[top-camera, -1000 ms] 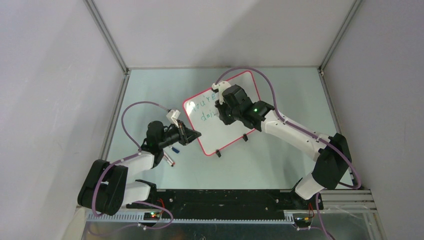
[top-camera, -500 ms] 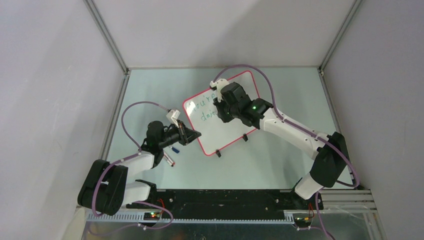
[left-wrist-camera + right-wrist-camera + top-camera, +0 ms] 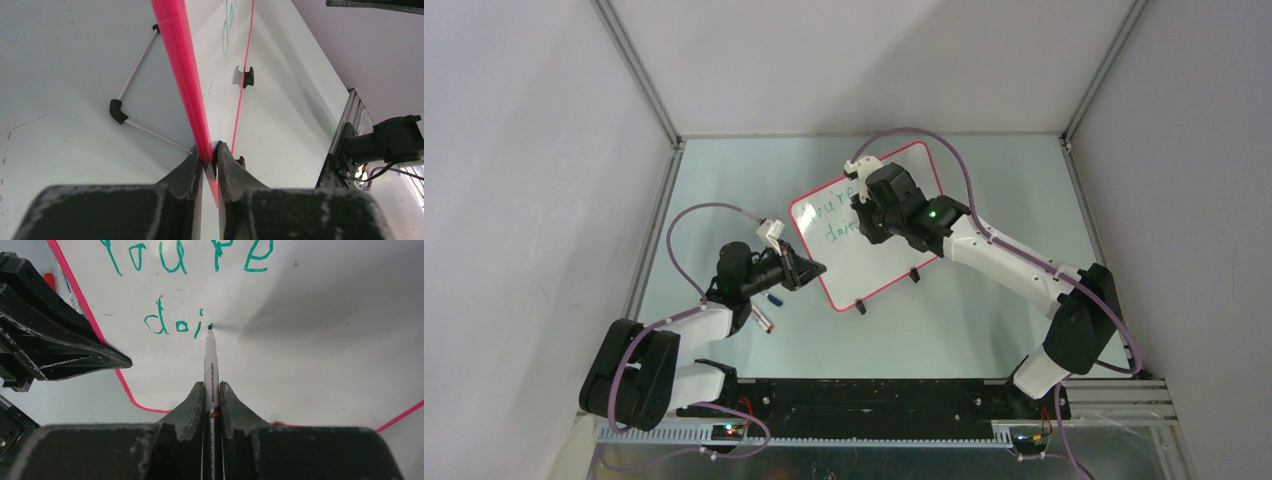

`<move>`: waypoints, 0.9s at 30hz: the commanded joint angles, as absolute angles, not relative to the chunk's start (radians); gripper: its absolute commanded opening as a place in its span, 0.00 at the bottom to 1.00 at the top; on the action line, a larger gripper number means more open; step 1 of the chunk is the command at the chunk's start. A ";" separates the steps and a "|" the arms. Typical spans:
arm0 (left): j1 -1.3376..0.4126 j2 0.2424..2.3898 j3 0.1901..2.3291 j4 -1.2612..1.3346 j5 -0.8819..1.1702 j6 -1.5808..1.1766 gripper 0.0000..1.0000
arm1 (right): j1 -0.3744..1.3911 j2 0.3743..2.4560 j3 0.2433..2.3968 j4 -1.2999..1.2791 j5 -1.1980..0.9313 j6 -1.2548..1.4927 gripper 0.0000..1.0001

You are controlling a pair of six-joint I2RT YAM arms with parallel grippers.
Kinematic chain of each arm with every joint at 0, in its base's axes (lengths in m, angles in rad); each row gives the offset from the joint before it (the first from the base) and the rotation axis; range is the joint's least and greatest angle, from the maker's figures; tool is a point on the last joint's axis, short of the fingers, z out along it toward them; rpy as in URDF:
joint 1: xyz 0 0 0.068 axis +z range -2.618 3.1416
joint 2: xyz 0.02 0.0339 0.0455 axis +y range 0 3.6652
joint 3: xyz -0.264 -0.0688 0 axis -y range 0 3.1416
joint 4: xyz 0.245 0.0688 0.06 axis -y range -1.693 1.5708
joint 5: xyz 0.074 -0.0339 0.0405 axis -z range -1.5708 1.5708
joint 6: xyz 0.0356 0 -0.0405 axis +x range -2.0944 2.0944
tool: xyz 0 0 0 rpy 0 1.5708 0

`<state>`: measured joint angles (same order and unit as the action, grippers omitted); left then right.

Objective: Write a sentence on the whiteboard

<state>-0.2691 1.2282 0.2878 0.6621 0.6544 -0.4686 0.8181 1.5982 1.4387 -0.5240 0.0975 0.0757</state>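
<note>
Right tool, pinching the pen, is edging slightly left, tip touching the board after "doi"; left tool is pinching its edge, sentence unfinished

This is a robotics lab test cell. Plain pale grey walls close in a pale green counter on the left, right and far sides. Aluminium frame posts stand at the far corners. A left arm and a right arm, both white and black, are bolted to a black base plate at the near edge and trail purple cables. Nearer still runs a slotted cable rail with small lit indicators.
</note>
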 commanded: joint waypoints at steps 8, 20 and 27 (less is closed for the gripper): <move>-0.271 1.231 0.295 0.594 0.588 -0.376 0.07 | 0.794 1.600 1.480 -0.506 0.141 0.071 0.00; -0.271 1.231 0.296 0.594 0.587 -0.376 0.07 | 0.780 1.585 1.468 -0.507 0.144 0.075 0.00; -0.270 1.232 0.296 0.594 0.587 -0.376 0.07 | 0.781 1.575 1.449 -0.511 0.136 0.082 0.00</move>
<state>-0.2691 1.2282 0.2882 0.6609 0.6498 -0.4686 0.7944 1.5978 1.4387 -0.5270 0.0975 0.0780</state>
